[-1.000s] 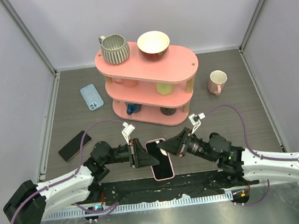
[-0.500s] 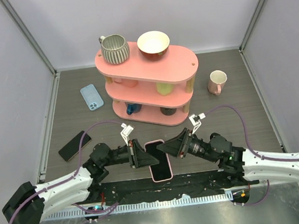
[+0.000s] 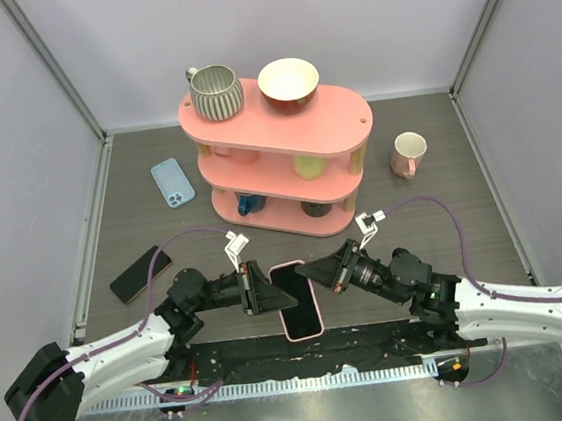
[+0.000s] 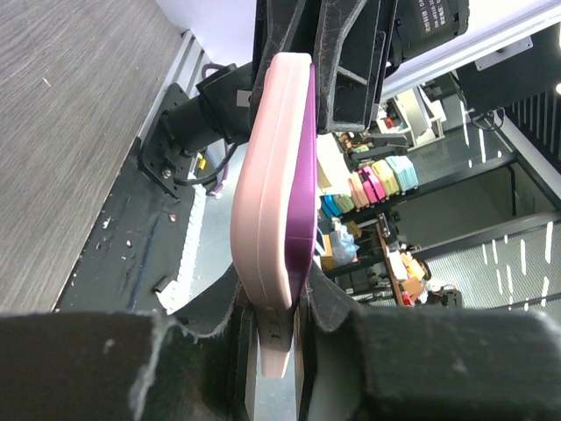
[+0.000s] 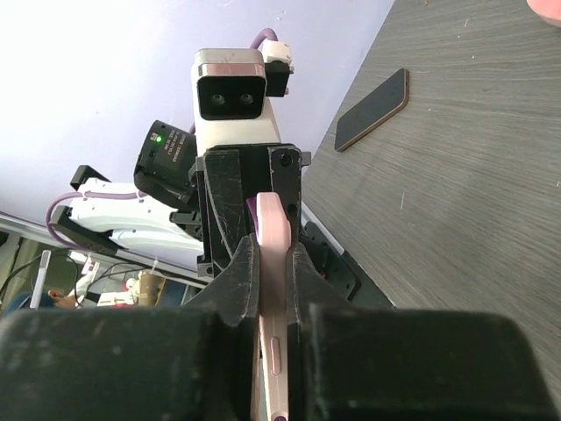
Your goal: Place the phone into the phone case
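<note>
A pink phone case [image 3: 301, 315] with a purple phone [image 4: 303, 180] set in it hangs well above the table's near edge, dark screen up in the top view. My left gripper [image 3: 260, 290] is shut on the case's left edge. My right gripper [image 3: 317, 273] is shut on its right edge. In the left wrist view the pink phone case [image 4: 266, 184] rises on edge from my left gripper [image 4: 277, 326], the purple phone along its right side. In the right wrist view my right gripper [image 5: 273, 263] pinches the phone case [image 5: 272, 230], and only a purple sliver shows.
A black phone [image 3: 139, 274] lies on the table at the left, also the black phone [image 5: 372, 110] in the right wrist view. A blue phone case [image 3: 172, 182] lies further back. A pink three-tier shelf [image 3: 338, 126] with cups and a bowl stands behind. A pink mug [image 3: 408, 153] is at the right.
The pink case with the phone has shifted slightly to the left between the two grippers. Both arms have barely moved.
</note>
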Action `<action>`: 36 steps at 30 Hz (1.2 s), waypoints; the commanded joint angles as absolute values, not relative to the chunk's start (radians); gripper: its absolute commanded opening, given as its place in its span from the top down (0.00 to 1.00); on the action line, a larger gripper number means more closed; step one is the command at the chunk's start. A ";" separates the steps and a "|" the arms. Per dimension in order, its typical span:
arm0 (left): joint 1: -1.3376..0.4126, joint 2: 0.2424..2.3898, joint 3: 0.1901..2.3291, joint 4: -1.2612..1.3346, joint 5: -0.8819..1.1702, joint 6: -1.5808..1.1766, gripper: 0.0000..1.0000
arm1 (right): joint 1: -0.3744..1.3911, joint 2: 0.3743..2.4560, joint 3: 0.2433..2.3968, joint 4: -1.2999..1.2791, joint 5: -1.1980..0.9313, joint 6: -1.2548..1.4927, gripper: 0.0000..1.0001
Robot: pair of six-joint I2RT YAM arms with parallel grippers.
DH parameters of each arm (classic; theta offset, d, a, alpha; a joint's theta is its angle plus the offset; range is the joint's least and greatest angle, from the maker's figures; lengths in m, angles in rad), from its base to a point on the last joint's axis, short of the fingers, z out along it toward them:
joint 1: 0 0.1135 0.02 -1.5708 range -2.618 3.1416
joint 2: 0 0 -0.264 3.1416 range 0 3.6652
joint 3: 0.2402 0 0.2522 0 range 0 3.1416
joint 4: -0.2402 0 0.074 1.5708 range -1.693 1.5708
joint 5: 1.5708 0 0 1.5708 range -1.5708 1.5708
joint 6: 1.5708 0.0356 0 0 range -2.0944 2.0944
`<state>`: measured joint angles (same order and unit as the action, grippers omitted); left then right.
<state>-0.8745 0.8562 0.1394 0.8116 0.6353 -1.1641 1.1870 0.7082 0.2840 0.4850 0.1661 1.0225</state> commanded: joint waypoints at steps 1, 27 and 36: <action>-0.873 0.877 0.141 0.808 0.607 -1.138 1.00 | 1.198 0.735 0.351 0.638 0.098 1.023 0.98; -0.873 0.813 0.183 0.781 0.548 -1.163 1.00 | 1.198 0.784 0.296 0.593 -0.155 1.043 0.52; -0.873 0.784 0.172 0.772 0.540 -1.167 1.00 | 1.198 0.611 0.179 0.552 -0.130 1.046 0.69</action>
